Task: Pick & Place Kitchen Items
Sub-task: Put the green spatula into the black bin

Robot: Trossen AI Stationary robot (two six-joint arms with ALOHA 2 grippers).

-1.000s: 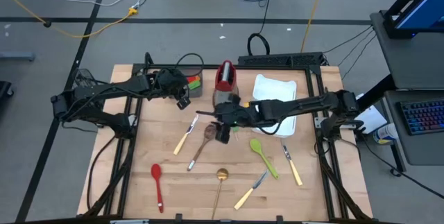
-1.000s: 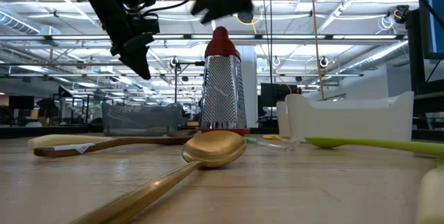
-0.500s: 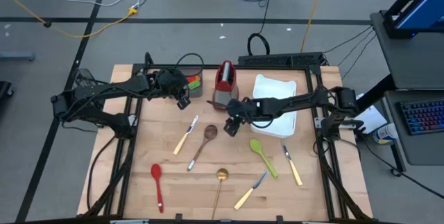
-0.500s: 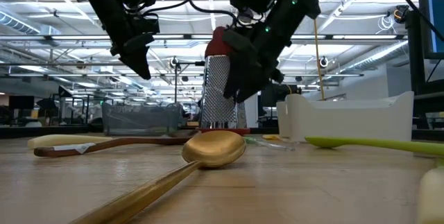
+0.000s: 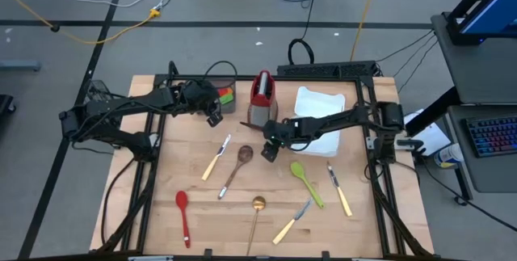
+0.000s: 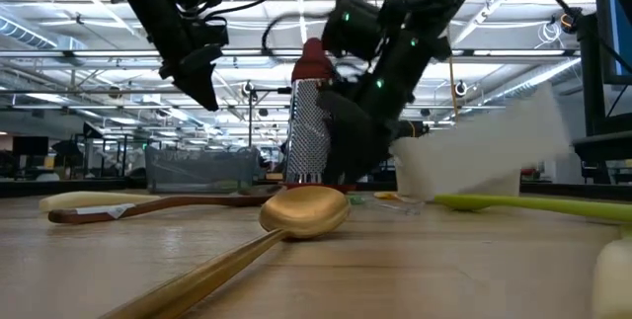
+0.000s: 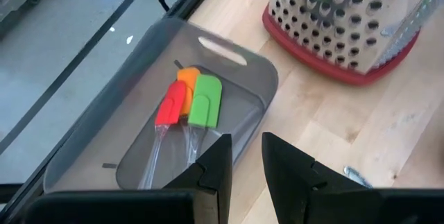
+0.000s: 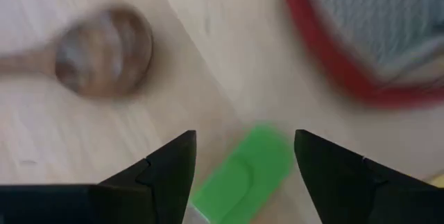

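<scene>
Kitchen items lie flat on the wooden table (image 5: 194, 184): a yellow-handled knife (image 5: 216, 157), a wooden spoon (image 5: 234, 170), a gold spoon (image 5: 257, 212), a red spoon (image 5: 183, 216), a green spoon (image 5: 307, 182) and two more knives (image 5: 339, 188) (image 5: 292, 222). My right gripper (image 5: 266, 152) (image 8: 244, 137) is low over the table, open. Its fingers stand on either side of a green spatula blade (image 8: 243, 172), beside the wooden spoon's bowl (image 8: 104, 50). My left gripper (image 5: 212, 115) (image 7: 247, 161) hangs above the grey bin (image 7: 229, 64), slightly open and holding nothing.
The upright red-and-steel grater (image 5: 262, 91) (image 6: 311, 112) stands just behind my right gripper. A white tray (image 5: 319, 99) lies under the right arm. The bin holds red, orange and green spatulas (image 7: 187, 102). Bare wood shows at the table's near left.
My right gripper has come down from well above the table to just over it, next to the grater, rolling as it came. In the low view the white tray now shows blurred and tilted.
</scene>
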